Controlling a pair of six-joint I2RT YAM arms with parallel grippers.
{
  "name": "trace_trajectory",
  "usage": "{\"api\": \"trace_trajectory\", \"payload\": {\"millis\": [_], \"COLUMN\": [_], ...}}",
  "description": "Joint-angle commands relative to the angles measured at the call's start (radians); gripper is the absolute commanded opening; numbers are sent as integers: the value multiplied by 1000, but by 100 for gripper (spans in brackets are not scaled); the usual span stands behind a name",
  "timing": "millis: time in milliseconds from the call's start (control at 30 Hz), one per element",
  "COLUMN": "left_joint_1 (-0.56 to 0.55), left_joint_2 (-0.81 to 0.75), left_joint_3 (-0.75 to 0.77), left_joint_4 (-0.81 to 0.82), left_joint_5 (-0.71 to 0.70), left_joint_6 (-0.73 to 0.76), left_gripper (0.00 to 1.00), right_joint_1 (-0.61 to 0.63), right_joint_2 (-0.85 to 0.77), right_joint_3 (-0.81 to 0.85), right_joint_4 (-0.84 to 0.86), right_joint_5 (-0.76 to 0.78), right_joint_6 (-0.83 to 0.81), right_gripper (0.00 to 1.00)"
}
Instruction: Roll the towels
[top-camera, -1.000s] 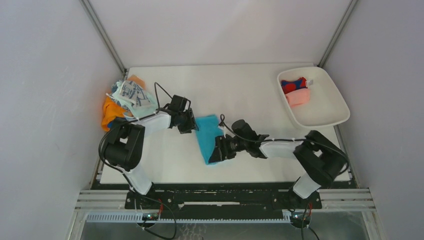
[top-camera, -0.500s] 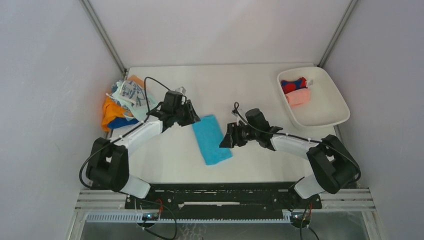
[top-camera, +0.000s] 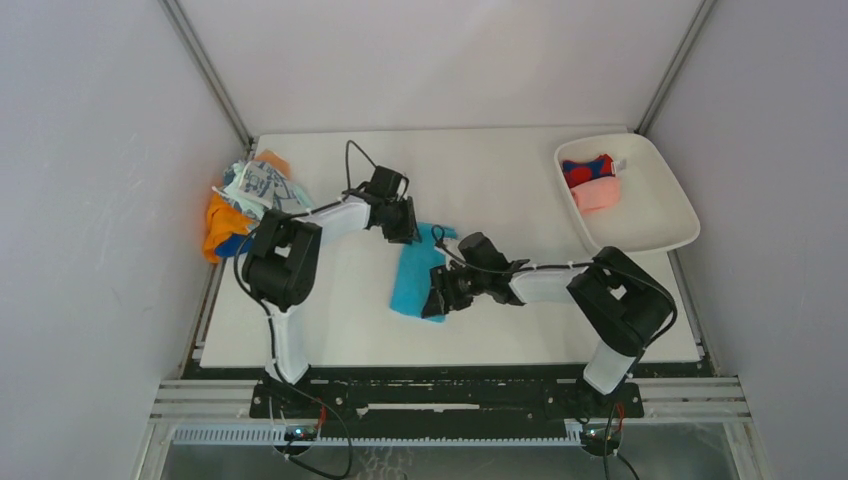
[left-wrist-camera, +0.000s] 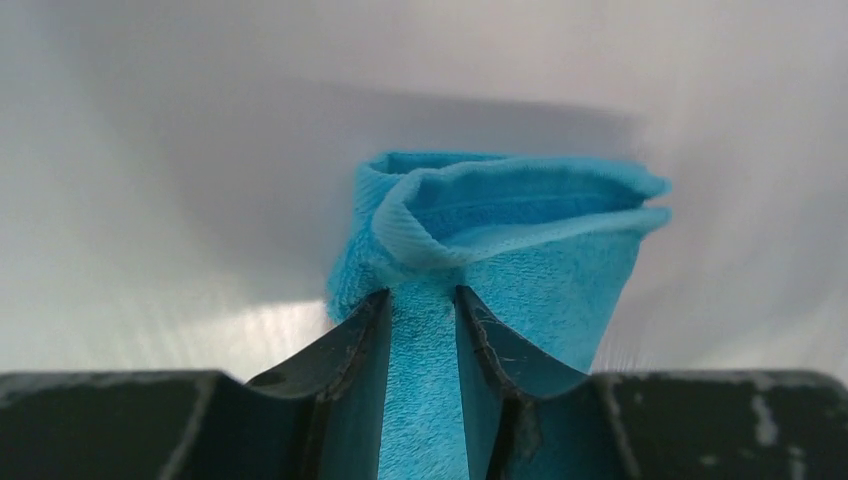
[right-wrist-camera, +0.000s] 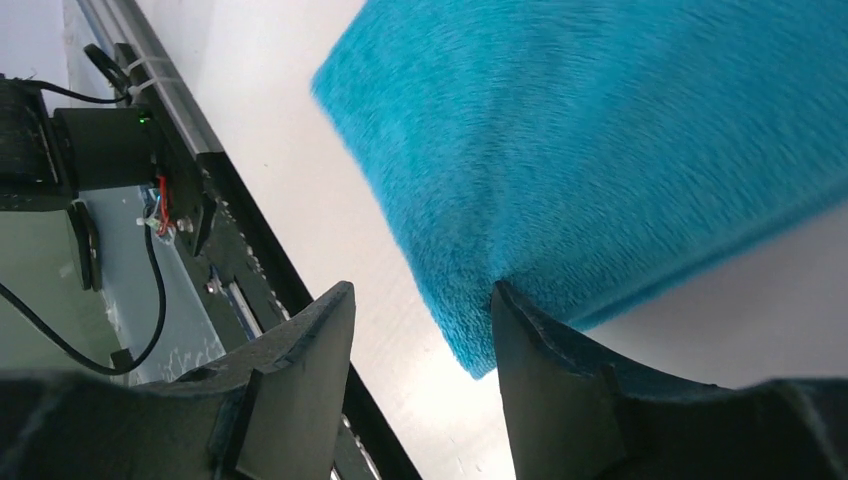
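Note:
A blue towel (top-camera: 415, 278) lies folded in the middle of the white table. My left gripper (top-camera: 407, 228) is part open at the towel's far end; in the left wrist view the cloth (left-wrist-camera: 500, 240) lies loose between the jaws and bunches up past them. My right gripper (top-camera: 434, 303) is open at the towel's near right corner. In the right wrist view the towel (right-wrist-camera: 620, 150) lies past the open jaws, its corner against one fingertip (right-wrist-camera: 520, 320).
A pile of unrolled towels (top-camera: 250, 200), orange, blue and patterned, lies at the table's left edge. A white tray (top-camera: 660, 232) at the back right holds a red-blue roll (top-camera: 588, 170) and a pink roll (top-camera: 597, 194). The table's front edge and black rail (right-wrist-camera: 260, 250) are near my right gripper.
My left gripper has come right and partly closed at the towel's far end. My right gripper has moved left to the towel's near corner. The towel now looks narrower and shifted.

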Motion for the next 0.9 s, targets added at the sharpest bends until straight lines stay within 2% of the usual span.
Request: {"api": "trace_trajectory", "payload": {"millis": [0, 67, 167, 333, 533, 633, 700, 733, 867], "left_joint_1": [-46, -49, -46, -19, 38, 61, 85, 96, 161], "left_joint_2": [102, 95, -23, -319, -708, -911, -1039, -1100, -1315], "left_joint_3": [175, 209, 155, -1, -274, -423, -519, -567, -725], "left_joint_4": [-81, -98, -65, -52, -9, 8, 8, 9, 17], "left_joint_5": [-13, -27, -95, -199, -278, -322, -328, -325, -265], "left_joint_6": [151, 173, 184, 146, 3, -64, -101, -137, -240], "left_gripper": [36, 37, 42, 50, 57, 77, 95, 99, 100], "right_joint_1": [75, 87, 89, 98, 126, 138, 153, 161, 199], "right_joint_2": [55, 52, -16, -135, -197, -200, -198, -193, -163], "right_joint_3": [92, 135, 159, 160, 161, 164, 165, 167, 188], "right_joint_4": [52, 9, -56, -156, -211, -220, -224, -226, -251], "right_joint_5": [-2, 3, 48, 152, 254, 272, 279, 289, 342], "right_joint_6": [15, -13, -87, -225, -370, -418, -461, -483, -575], "right_gripper": [52, 53, 55, 58, 65, 67, 69, 72, 75]}}
